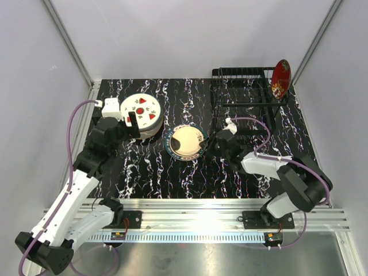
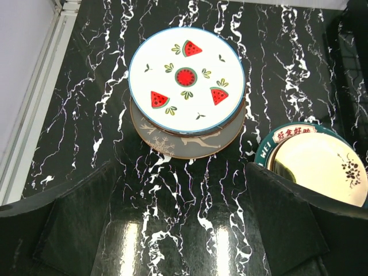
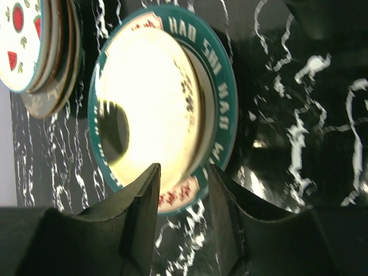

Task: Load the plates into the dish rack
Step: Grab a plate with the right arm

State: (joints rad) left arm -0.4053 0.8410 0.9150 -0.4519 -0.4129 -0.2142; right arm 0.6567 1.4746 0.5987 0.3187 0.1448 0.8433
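Black marbled table point(image 1: 190, 172), and we're early in the job; one round red floral ceramic plate point(image 1: 281, 79) stands in the black wire dish rack point(image 1: 244, 103), beyond the right gripper point(image 3: 183, 184); its half-parted jaws straddle the rim of the teal-rimmed cream plate point(image 3: 149, 103), but we can't tell if they pinch it; left gripper point(image 2: 179, 172) released, with the stack under the white watermelon plate point(image 2: 186, 77) just ahead, still unloaded.

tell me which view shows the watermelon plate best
The left wrist view: the watermelon plate lies face-on, whole rim and slices clear. Top external shows it only small; right wrist catches only an edge slice at top left.
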